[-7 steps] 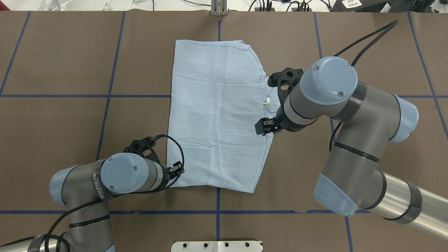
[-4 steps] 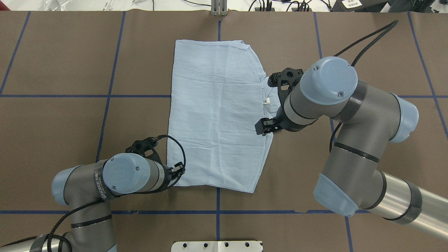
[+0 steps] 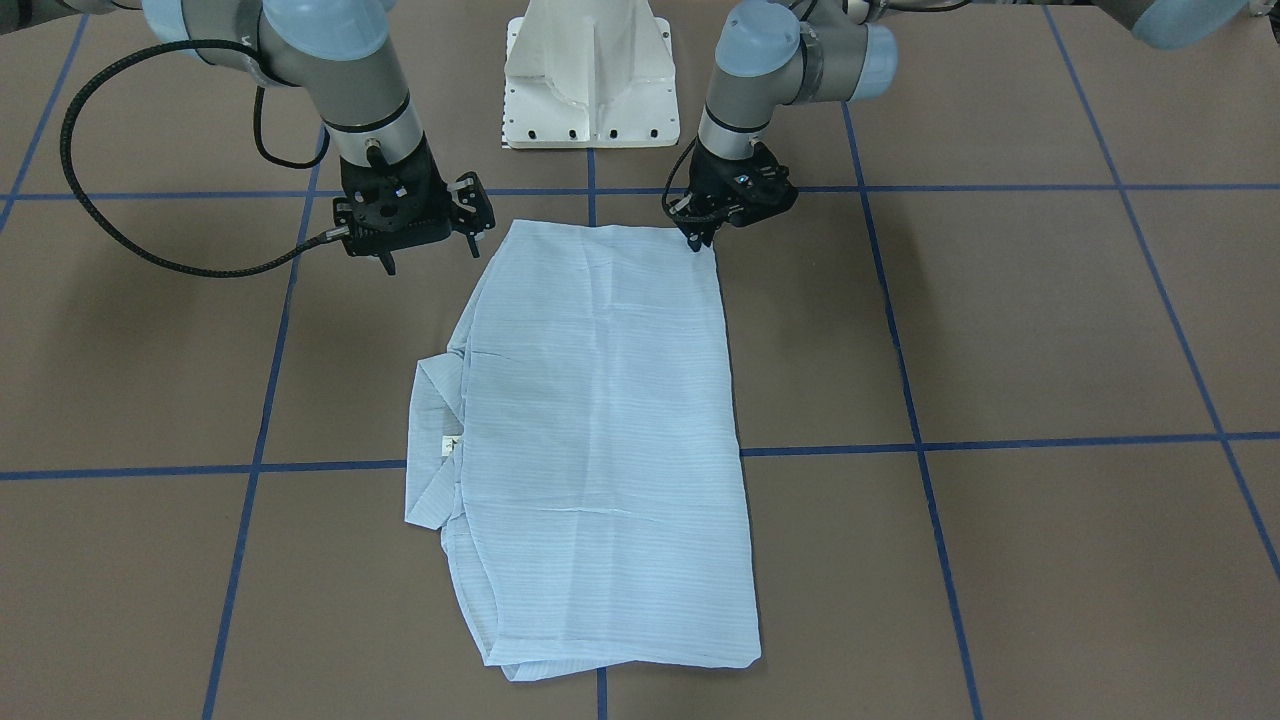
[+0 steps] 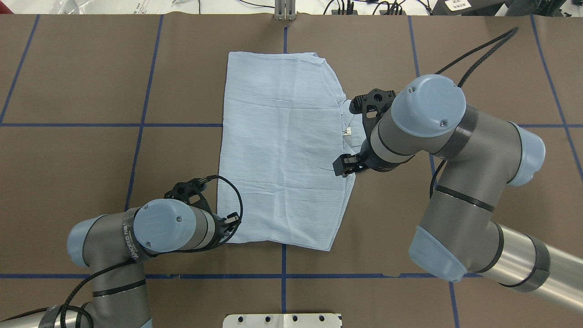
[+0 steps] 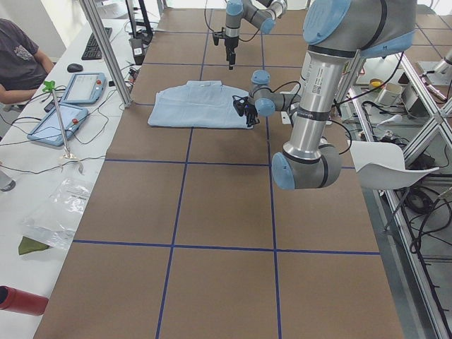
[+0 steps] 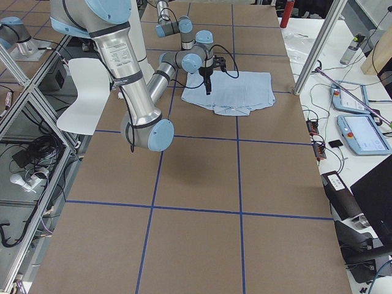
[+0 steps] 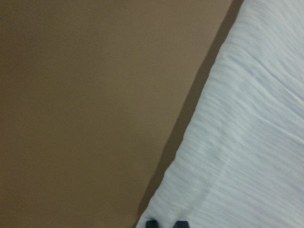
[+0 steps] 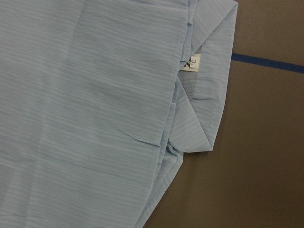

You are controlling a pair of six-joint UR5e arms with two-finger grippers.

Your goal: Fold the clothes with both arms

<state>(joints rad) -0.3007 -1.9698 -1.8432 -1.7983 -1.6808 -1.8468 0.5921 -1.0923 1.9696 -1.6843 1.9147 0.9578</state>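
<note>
One shirt (image 8: 95,95), neck label (image 8: 194,62) seemingly "3"

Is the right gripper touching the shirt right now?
Apart. The front-facing view shows a strip of bare table between the open right gripper and the edge of the shirt.

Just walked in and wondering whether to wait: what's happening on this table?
Shirt folding with two grippers. The light-blue shirt lies flat on the table in a rough rectangle, collar sticking out. The left gripper is down at a corner near the robot; whether it grips the cloth is unclear. The right gripper hovers open on the collar side, holding nothing.
</note>
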